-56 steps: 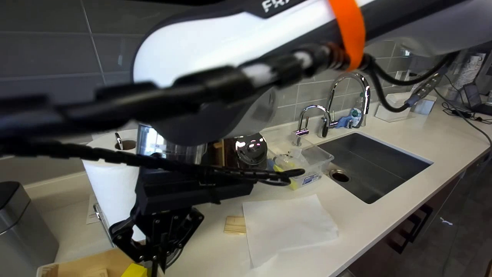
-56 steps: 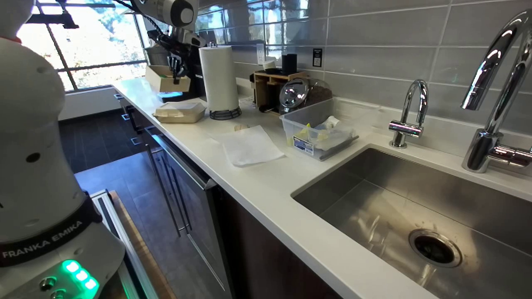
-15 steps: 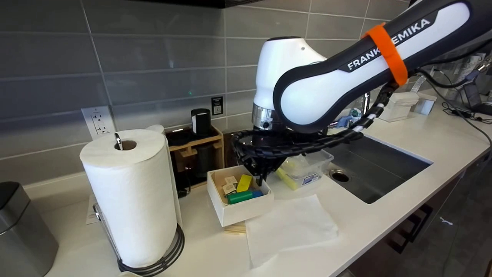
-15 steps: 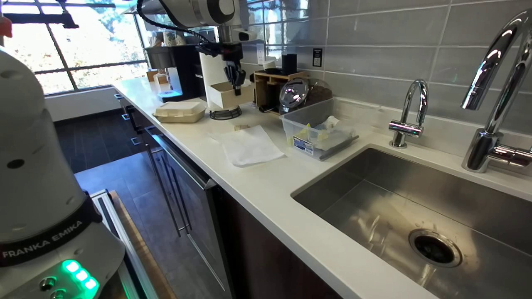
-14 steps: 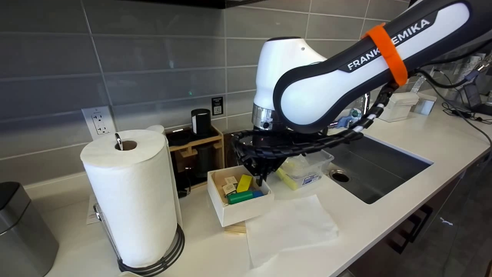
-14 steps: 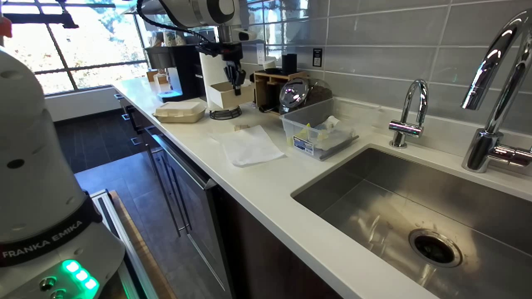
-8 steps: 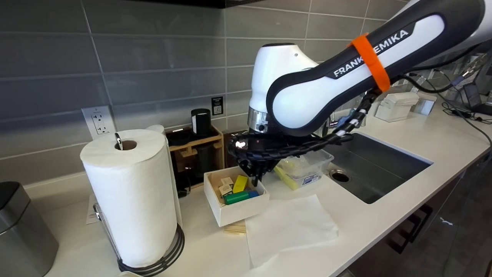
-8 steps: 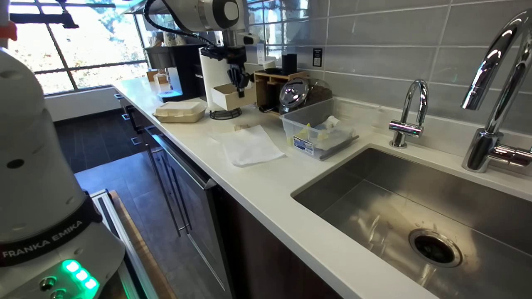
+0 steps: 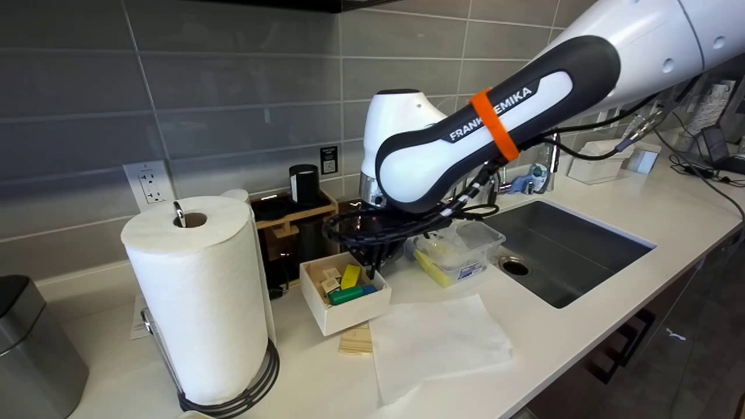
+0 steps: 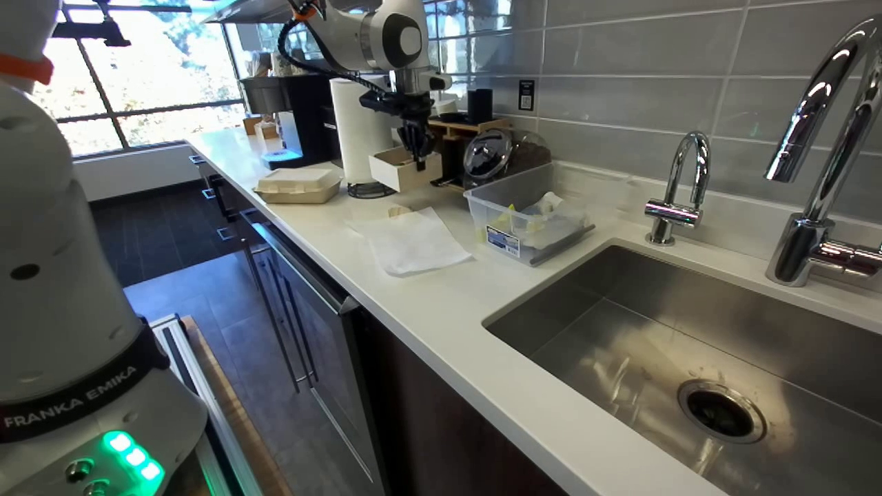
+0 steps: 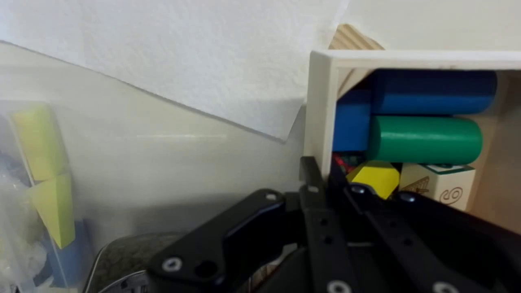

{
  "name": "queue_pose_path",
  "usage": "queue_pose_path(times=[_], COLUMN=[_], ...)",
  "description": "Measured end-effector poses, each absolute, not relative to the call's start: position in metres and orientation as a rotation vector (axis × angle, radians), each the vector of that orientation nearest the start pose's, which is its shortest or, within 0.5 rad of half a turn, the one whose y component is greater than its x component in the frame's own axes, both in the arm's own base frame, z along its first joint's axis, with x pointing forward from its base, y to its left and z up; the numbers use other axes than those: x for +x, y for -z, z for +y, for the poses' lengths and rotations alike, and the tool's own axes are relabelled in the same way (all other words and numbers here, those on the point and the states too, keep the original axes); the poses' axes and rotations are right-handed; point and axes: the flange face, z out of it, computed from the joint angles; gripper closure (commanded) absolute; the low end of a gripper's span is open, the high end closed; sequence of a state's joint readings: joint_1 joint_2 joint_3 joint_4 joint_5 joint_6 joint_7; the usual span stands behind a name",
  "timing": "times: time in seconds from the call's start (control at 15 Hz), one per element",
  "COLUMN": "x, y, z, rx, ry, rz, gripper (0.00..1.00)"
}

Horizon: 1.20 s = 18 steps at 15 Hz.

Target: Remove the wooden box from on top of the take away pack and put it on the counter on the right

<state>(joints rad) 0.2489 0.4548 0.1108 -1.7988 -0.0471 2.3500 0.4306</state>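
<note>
In an exterior view, the wooden box (image 10: 406, 179) seems to hang just above the counter (image 10: 441, 303), the take away pack (image 10: 296, 189) at its nine o'clock. The gripper (image 11: 322, 174) pinches one wall, probably as the whole box is too wide. Inside lie a green cylinder (image 11: 427, 140) and yellow block (image 11: 377, 176). Between three and four o'clock, a clear tub (image 10: 496, 233) holds yellow pieces (image 11: 40, 142)

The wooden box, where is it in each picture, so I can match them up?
In an exterior view: wooden box slightly left of centre, in the lower half.
In an exterior view: wooden box slightly left of centre, in the upper half.
In the wrist view: wooden box at the right, cut off by that edge.
Shared landmark: white paper sheet, in all three views.
</note>
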Motion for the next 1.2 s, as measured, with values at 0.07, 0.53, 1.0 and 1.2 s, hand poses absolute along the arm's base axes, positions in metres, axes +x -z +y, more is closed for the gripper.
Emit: queue_pose_path(times=[0.07,0.53,1.0,1.2], x=[0.626,0.652,0.667,0.672], y=[-0.302,-0.278,-0.253,-0.244], z=[0.228,0.237,0.247,0.249], rx=[-3.086,-3.090,-3.107,-3.116], ry=[0.136,0.148,0.152,0.154], rz=[0.070,0.059,0.044,0.039], gripper=[0.98,0.98,0.98,0.98])
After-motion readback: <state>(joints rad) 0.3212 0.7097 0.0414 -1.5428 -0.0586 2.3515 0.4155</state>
